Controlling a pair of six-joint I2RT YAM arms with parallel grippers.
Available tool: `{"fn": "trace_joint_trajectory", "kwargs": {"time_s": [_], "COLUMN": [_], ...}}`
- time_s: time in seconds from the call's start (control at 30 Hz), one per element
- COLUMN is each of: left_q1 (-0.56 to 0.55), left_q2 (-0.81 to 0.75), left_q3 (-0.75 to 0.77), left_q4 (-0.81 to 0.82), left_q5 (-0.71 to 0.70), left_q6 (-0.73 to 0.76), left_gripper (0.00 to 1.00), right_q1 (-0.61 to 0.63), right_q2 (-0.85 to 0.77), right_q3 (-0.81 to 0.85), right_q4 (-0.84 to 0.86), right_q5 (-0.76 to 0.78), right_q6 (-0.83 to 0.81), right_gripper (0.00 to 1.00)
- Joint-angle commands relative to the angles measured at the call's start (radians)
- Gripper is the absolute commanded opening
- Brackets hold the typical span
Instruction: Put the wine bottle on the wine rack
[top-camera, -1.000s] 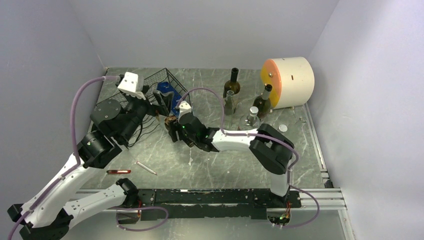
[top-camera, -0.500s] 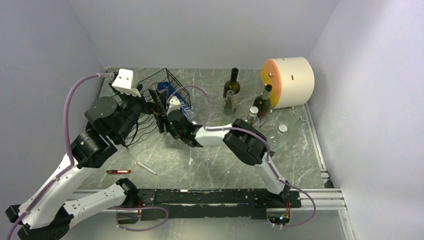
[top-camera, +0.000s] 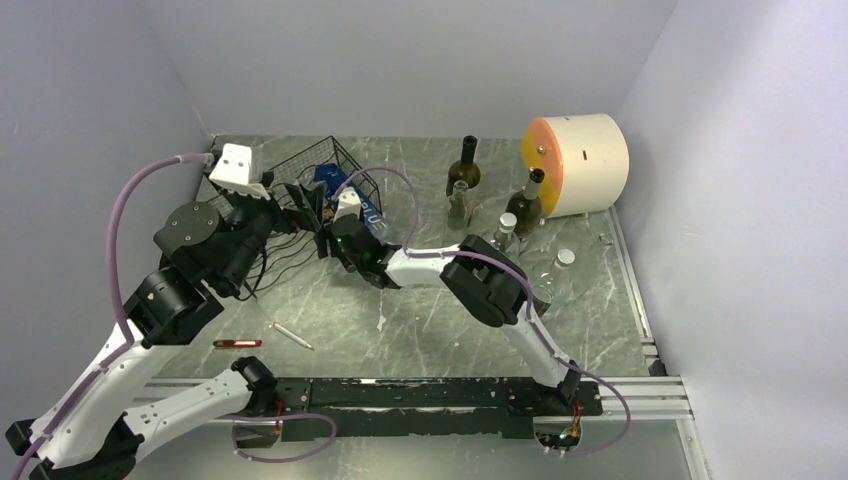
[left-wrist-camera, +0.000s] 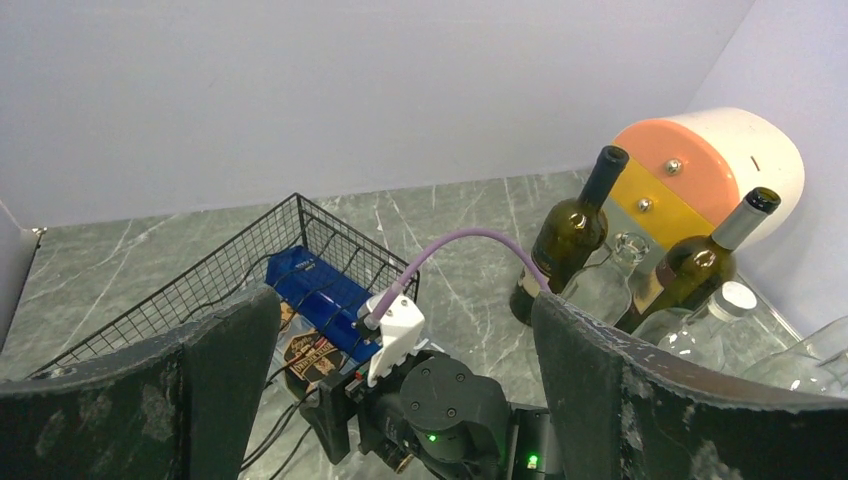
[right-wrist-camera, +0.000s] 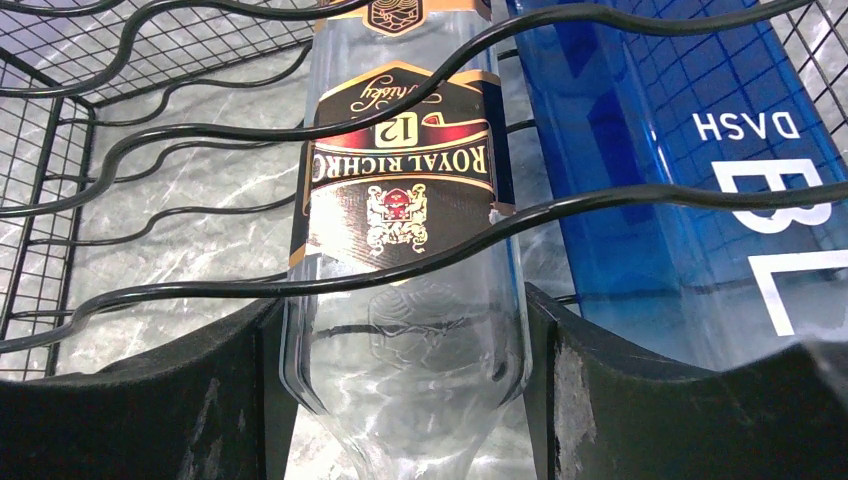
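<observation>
The wine rack is a black wire-mesh frame with wavy rods at the back left of the table. My right gripper is open around a clear wine bottle with a gold and black label, its fingers on either side of the bottle's shoulders. The bottle lies inside the rack, beneath the wavy rods, beside a blue bottle. My left gripper is open with nothing in it, held just left of the right wrist. From there it faces the rack and the bottle's label.
Two dark bottles and several clear ones stand right of the rack. A white cylinder with an orange face lies at the back right. A red pen and a thin stick lie near the front left.
My right arm has reached further back and left, its open fingers now around the clear bottle in the rack. My left arm has drawn back to the left, still open.
</observation>
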Motion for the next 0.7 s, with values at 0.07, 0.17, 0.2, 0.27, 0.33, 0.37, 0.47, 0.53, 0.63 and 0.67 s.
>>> {"fn": "trace_joint_trajectory", "kwargs": {"time_s": [0.07,0.17,0.2,0.27,0.33,0.37,0.47,0.53,0.63,0.67], "left_q1": [-0.005,-0.004,-0.005,-0.005,-0.004,-0.005,-0.004,-0.005,-0.005,-0.004], "left_q2": [0.001,-0.001,-0.002,-0.004,-0.005,-0.005,-0.003,-0.003,-0.008,-0.009], "left_q3": [0.003,0.006,0.006,0.007,0.008,0.009,0.019,0.025,0.029,0.029], "left_q4": [-0.035,-0.039,-0.04,-0.042,-0.043,-0.046,-0.055,-0.058,-0.054,-0.051], "left_q5": [-0.003,-0.004,-0.004,-0.004,-0.004,-0.006,-0.01,-0.013,-0.01,-0.009], "left_q6": [0.006,0.006,0.005,0.002,0.003,0.003,0.006,0.009,0.013,0.015], "left_gripper": [0.99,1.0,1.0,1.0,0.99,0.99,1.0,0.99,1.0,1.0], "right_q1": [0.001,0.0,0.0,-0.002,-0.002,-0.002,-0.003,-0.003,-0.003,-0.003], "right_q2": [-0.046,-0.052,-0.052,-0.055,-0.059,-0.064,-0.093,-0.129,-0.187,-0.207], "right_q3": [0.022,0.032,0.039,0.046,0.049,0.046,0.024,0.009,-0.025,-0.032], "right_q4": [0.153,0.126,0.114,0.095,0.086,0.081,0.081,0.068,0.046,0.036], "right_q5": [0.004,0.012,0.014,0.018,0.016,0.013,-0.006,-0.024,-0.045,-0.047], "right_q6": [-0.009,-0.018,-0.021,-0.028,-0.031,-0.03,-0.021,-0.014,-0.001,0.002], "right_gripper": [0.78,0.86,0.88,0.92,0.94,0.95,0.95,0.95,0.95,0.95]}}
